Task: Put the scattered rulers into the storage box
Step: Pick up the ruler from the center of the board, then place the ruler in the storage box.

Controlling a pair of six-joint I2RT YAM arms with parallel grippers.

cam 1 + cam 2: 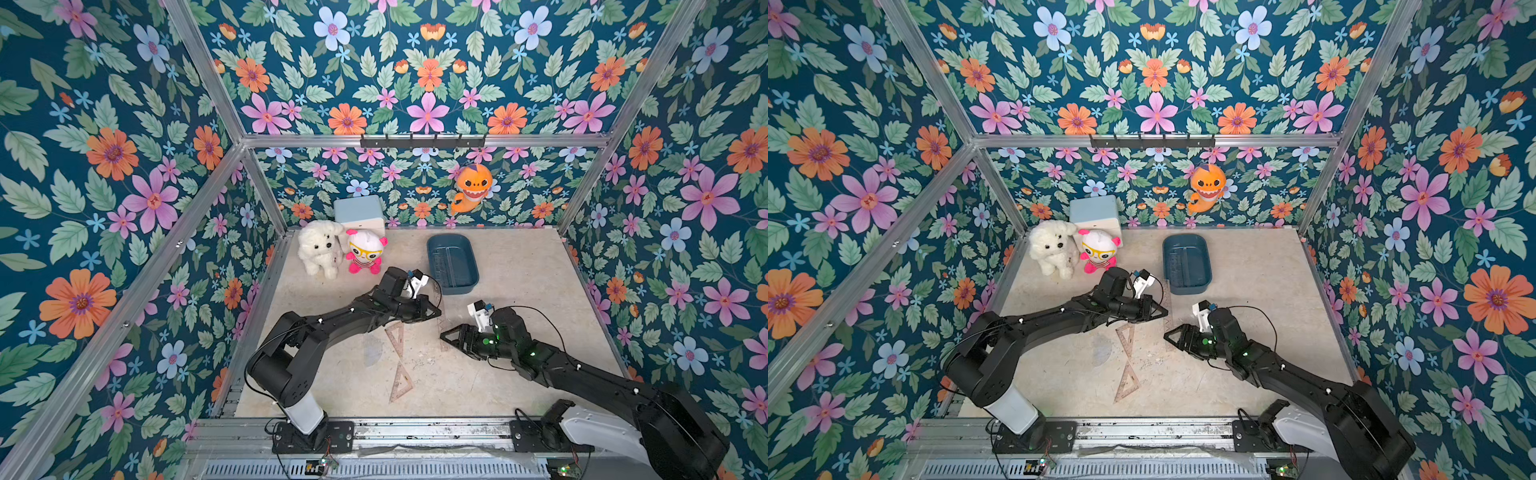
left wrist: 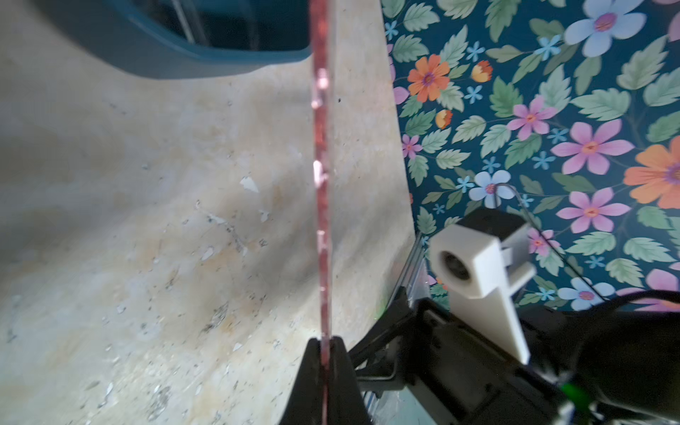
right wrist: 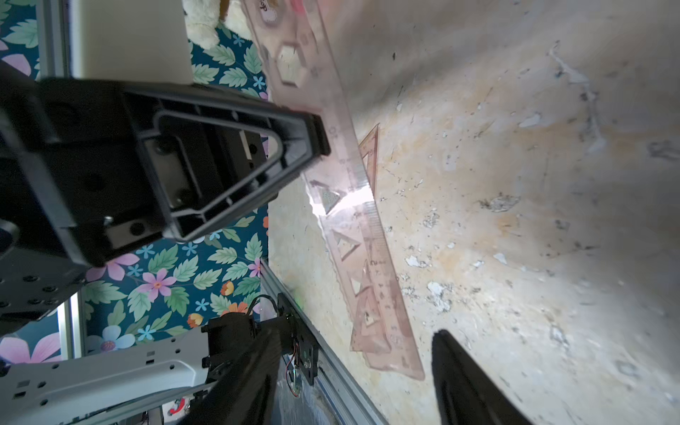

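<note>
Left gripper clenched on the ruler; box near, at its 1 o'clock. Right gripper released, jaws apart astride the ruler's 6 o'clock end, seemingly not touching.

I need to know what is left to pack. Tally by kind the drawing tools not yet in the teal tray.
Set squares: 2
Protractor: 1
Stencil ruler, gripped in the left claw: 1
Total: 4
</note>
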